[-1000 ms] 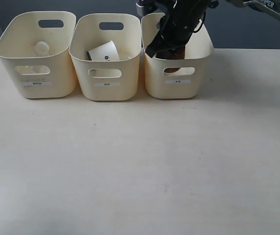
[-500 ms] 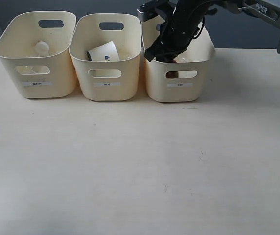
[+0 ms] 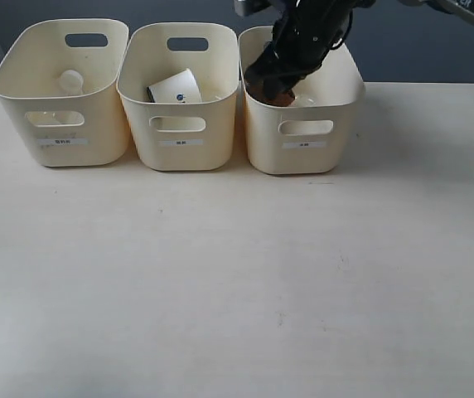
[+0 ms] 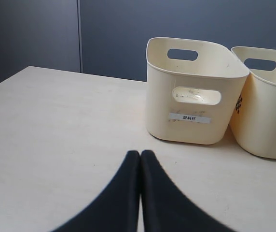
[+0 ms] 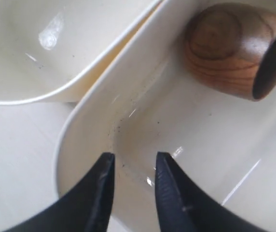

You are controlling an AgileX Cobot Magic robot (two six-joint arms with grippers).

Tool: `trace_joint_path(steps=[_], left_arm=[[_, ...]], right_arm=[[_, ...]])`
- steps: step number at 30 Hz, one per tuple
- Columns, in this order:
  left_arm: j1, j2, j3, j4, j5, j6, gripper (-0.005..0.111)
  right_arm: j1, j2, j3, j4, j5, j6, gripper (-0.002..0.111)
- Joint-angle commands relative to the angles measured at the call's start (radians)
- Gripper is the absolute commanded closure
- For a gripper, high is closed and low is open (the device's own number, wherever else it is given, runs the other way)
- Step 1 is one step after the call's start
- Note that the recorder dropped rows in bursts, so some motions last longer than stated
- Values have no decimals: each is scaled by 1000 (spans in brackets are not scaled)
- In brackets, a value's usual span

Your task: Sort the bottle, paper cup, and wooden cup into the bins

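Note:
Three cream bins stand in a row. The bottle (image 3: 71, 80) lies in the left bin (image 3: 63, 149), its white cap showing. Inside the middle bin (image 3: 179, 153) leans the paper cup (image 3: 175, 87). In the right bin (image 3: 303, 153) the wooden cup (image 5: 229, 48) lies on its side, and a brown edge of the wooden cup (image 3: 281, 98) shows over the rim. My right gripper (image 5: 134, 157) is open and empty above that bin's near-left corner, apart from the cup. The right gripper (image 3: 263, 83) hangs just over the rim. My left gripper (image 4: 140, 153) is shut and empty, well above the table before the left bin (image 4: 191, 111).
The bins sit close together near the table's far edge, against a dark wall. In the right wrist view the middle bin's wall (image 5: 56, 53) lies right beside the right bin's rim (image 5: 80, 125). The left arm is outside the exterior view.
The right gripper has opened over the right bin, leaving the wooden cup inside. The right bin shifted slightly. The left gripper shows no change.

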Motion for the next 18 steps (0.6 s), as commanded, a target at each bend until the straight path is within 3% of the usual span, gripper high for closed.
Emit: trace_joint_path(steps=[1,5,16,18], left_arm=[[-4,-5,2,1,-6,-1,107],[-4,-5,2,1,-6,-1,107],[-4,-5,2,3,-6,-1,107],[-4,-5,2,3,-6,-1,107]], right_arm=[[-5,-101,-4,-9,-21,4,78],[-12,-188,-2,-36,-26,9,81],[-107,-348,40,-28,70,26,109],[-123,-396,99,-14,38,26,109]])
